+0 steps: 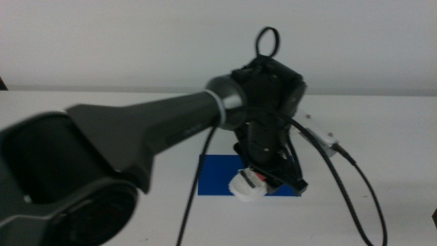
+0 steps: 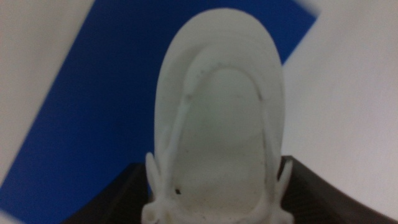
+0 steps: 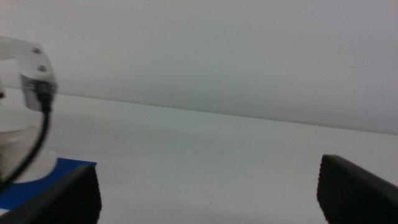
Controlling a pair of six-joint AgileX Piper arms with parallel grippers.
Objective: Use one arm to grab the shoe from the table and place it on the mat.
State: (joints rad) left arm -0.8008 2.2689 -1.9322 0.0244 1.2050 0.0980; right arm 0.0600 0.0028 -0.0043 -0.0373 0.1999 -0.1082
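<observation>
The left arm (image 1: 157, 126) reaches from the left over the table (image 1: 382, 130). Its gripper (image 1: 263, 179) is shut on the white shoe (image 1: 247, 186), whose red strap shows. It holds the shoe low over the front middle part of the blue mat (image 1: 215, 176). I cannot tell whether the shoe touches the mat. In the left wrist view the shoe (image 2: 221, 118) sits between the dark jaws of the left gripper (image 2: 217, 202), with the mat (image 2: 106, 106) under it. My right gripper (image 3: 211, 193) is open and empty, off to the right of the mat's corner (image 3: 31, 186).
A white camera mount (image 1: 321, 133) and black cables (image 1: 355, 198) hang from the left arm's wrist, to the right of the mat. The mount also shows in the right wrist view (image 3: 28, 68). A pale wall (image 1: 136, 41) stands behind the table.
</observation>
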